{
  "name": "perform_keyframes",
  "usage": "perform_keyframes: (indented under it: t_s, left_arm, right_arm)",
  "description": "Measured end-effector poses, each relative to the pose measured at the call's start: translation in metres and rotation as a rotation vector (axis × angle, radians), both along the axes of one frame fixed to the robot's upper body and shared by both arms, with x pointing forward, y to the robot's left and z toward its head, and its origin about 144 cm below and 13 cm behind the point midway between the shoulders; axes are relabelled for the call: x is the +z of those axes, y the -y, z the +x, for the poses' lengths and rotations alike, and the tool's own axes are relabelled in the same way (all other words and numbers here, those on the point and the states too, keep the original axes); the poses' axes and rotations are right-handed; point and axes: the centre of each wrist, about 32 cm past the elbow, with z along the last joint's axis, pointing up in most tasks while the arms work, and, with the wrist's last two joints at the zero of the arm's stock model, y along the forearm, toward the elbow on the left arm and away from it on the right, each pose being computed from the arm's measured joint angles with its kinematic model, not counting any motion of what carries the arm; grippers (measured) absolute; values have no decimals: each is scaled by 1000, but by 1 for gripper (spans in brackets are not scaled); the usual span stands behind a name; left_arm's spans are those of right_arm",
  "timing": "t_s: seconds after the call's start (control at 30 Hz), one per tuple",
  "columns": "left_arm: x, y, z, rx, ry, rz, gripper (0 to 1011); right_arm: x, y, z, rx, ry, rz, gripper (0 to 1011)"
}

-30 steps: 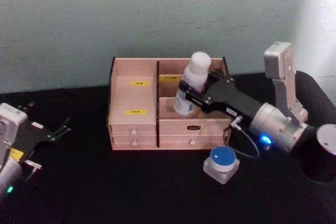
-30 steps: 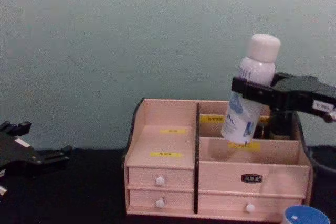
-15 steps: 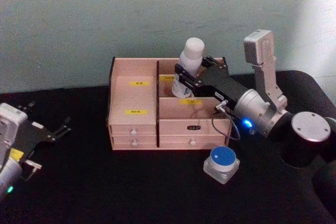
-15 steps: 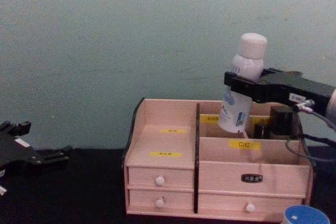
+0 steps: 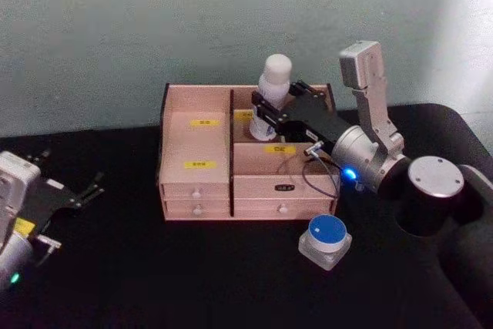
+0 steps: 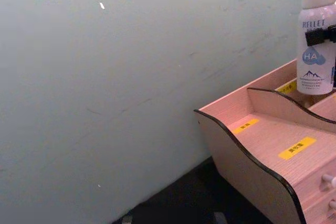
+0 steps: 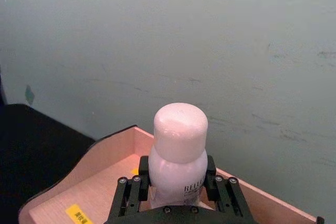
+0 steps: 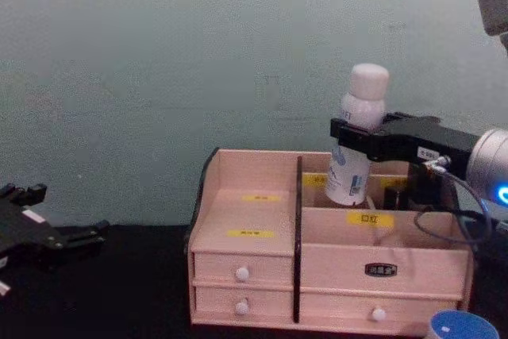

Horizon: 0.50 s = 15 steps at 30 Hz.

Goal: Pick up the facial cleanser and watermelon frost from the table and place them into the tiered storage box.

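Step in hand: lowering the white bottle [image 5: 276, 75], which I take to be the facial cleanser, into the tiered storage box [image 5: 185, 144].
Right gripper: the right gripper [image 5: 269, 117] reaches in from the right over the box's rear right compartment, its jaws pinching the bottle around the body just under the shoulder. The right wrist view shows a finger on each side of the bottle.
Bottle position: capped, close to upright, leaning a little in the chest view. Its base sits at the mouth of the rear compartment, just right of the dark centre divider. Whether it touches the compartment floor cannot be told.
Left gripper: the left gripper [image 5: 91, 186] lies parked low at the left, well apart from the box, with its jaws spread.
Other item: a blue-lidded jar [image 5: 326, 234], probably the watermelon frost, stands on the black table [image 5: 192, 283] just in front of the box's right end.
Doing it well: straighten the lean first, then descend vertically so the base clears the rear wall and the divider.
Release: open the jaws only once the bottle rests on the compartment floor, since a tall bottle let go early would likely topple.
Withdrawal: lift straight up clear of the cap before swinging away.
Remaining: by my judgement, roughly half the task, since the jar is not yet picked up.
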Motion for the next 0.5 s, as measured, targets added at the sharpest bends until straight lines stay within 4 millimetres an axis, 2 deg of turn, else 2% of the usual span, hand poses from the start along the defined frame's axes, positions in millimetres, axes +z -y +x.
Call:
perform_keyframes:
  t_s: [0.5]
  left_arm:
    - [0, 0, 0, 0, 0, 0, 1001]
  right_arm:
    - [-6, -1, 8, -15, -22, -29, 593]
